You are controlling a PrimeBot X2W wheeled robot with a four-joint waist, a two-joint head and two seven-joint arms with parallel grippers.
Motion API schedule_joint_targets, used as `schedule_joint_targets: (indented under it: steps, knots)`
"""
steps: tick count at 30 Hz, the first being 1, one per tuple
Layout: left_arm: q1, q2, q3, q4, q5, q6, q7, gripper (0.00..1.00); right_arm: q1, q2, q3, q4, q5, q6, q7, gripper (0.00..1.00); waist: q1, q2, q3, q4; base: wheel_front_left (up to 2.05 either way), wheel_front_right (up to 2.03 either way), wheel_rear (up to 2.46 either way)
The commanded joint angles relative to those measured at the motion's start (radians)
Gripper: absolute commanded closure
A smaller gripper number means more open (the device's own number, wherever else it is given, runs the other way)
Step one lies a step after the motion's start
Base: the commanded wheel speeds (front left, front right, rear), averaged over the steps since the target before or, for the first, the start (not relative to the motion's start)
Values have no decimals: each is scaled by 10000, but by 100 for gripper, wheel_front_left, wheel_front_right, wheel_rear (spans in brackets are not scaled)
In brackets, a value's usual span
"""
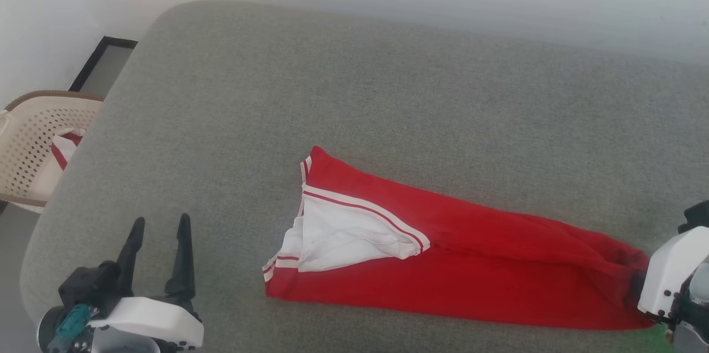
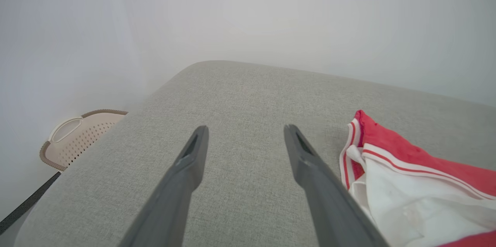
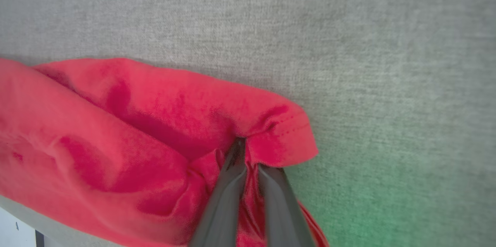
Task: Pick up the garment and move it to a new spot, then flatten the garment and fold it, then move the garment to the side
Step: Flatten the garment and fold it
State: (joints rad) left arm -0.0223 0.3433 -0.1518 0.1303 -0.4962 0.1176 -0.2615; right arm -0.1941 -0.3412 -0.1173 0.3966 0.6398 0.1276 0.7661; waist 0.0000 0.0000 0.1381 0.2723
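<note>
Right jaws pinched shut on garment (image 1: 498, 264) hem.
Your left jaws stand wide open, empty, near-left of it.

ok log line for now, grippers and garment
garment: bunched lengthwise on grey surface | left gripper: open, beside it, not touching | right gripper: shut on its red end

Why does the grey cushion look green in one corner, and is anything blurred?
Right wrist view: a green tint falls on the cushion at lower right, its source unseen; the fingers pinching the shirt look soft, being so near the lens. Left wrist view: the wall is washed out and hazy. Head view: soft even light, faint shadows.
</note>
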Motion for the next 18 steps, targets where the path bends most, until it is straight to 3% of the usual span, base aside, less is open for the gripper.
schedule_joint_targets:
  steps: [1,8,18]
  knots:
    - [45,-87,117,-10,105,-94,-41,0,28,300,247,237,109,54,21,100,0,0,-10,-17,0,0,0]
    - [147,-660,882,136,748,-628,-41,0,-313,-34,-167,352,590,25,-181,100,0,0,-87,-207,0,0,0]
    - [68,-1205,1625,346,1396,-1232,-42,0,-768,-1137,-1276,1211,436,22,-674,100,0,0,-200,-654,0,0,0]
